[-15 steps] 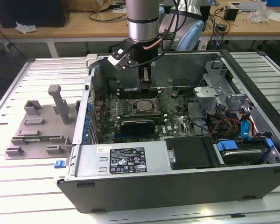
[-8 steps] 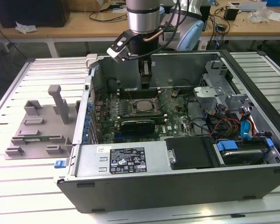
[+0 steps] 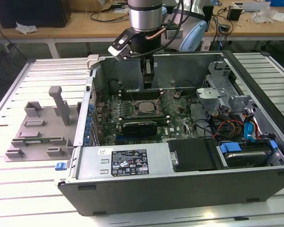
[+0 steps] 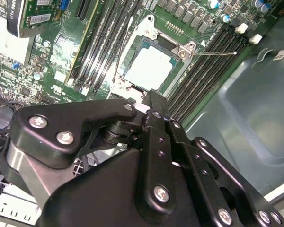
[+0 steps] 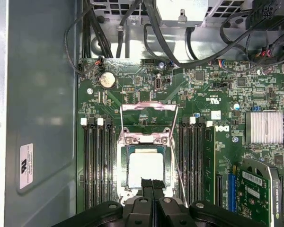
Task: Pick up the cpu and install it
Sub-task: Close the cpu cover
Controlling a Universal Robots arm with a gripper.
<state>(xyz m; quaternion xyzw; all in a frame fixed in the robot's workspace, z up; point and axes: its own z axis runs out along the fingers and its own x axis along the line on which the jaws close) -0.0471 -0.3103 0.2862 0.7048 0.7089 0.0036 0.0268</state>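
Your gripper (image 5: 151,182) hangs over the green mobo (image 5: 217,97), fingers pinched together w/ nothing between. The cpu (image 5: 146,169), a flat shiny silver square, lies in the socket, its hinged metal frame (image 5: 149,124) flipped open. The open steel case (image 3: 180,195) sits on a ribbed white table (image 3: 33,201), w/ a grey plastic fixture tray (image 3: 35,131) at the exterior view's left and black RAM slots (image 5: 97,161) flanking the socket.

The gripper (image 5: 151,182) covers one edge of the cpu (image 5: 146,168) in the first wrist view — whether it sits fully in its socket (image 5: 124,163) cannot be told. In the exterior view the arm (image 3: 145,14) runs off the picture's top.
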